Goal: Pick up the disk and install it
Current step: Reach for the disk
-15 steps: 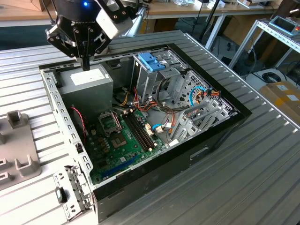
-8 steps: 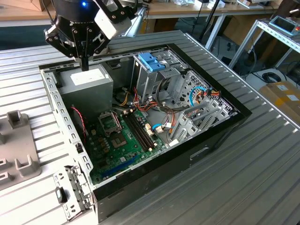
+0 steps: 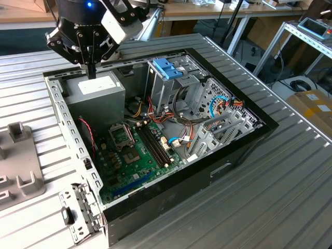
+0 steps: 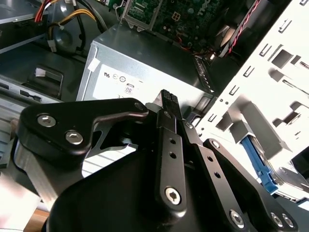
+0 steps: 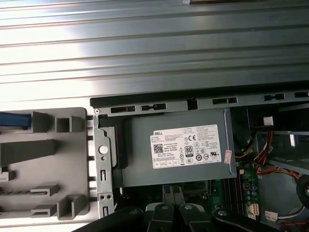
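Note:
My gripper (image 3: 92, 72) hangs over the back corner of the open computer case (image 3: 223, 166), just above the grey power-supply box (image 3: 98, 91) with the white label. Its black fingers (image 4: 169, 99) stand together, shut, with nothing between them. In the first wrist view the gripper (image 5: 170, 192) sits at the near side of the box (image 5: 145, 159). The disk shows as a light-blue rail (image 5: 12, 121) lying on the grey fixture (image 5: 48, 150) beside the case, apart from the gripper. A light-blue strip (image 4: 258, 162) also shows past the white chassis wall.
A silver drive cage (image 3: 171, 88) with a chunky blue latch (image 3: 167, 67) stands inside the case, beside the green motherboard (image 3: 140, 145) and loose cables (image 3: 218, 104). The grey fixture (image 3: 21, 171) lies on the ribbed metal table (image 3: 270, 197) at the exterior view's left.

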`<state>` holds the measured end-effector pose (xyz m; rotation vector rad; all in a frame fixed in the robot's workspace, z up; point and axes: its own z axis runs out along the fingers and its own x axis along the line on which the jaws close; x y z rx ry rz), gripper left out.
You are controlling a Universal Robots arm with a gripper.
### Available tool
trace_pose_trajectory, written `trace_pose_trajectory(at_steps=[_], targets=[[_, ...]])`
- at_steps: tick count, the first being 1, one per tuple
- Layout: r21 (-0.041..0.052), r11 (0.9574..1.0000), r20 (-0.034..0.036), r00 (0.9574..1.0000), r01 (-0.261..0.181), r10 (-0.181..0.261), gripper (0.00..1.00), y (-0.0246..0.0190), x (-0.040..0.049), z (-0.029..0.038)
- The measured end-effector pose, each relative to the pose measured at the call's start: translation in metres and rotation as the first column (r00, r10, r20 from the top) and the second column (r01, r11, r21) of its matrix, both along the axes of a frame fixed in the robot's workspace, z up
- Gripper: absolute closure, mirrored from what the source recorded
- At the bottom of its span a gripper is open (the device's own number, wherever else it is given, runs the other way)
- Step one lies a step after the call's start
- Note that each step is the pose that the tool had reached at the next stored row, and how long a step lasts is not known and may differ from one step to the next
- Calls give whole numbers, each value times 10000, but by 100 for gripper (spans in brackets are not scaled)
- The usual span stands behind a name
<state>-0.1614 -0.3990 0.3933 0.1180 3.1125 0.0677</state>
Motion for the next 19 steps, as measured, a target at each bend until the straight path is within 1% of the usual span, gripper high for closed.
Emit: trace_pose_trajectory(at_steps=[8, 19], targets=[[0, 10000, 0, 10000, 0, 0, 90, 0, -55, 0], [0, 10000, 1, 10000, 0, 0, 90, 0, -104, 0]])
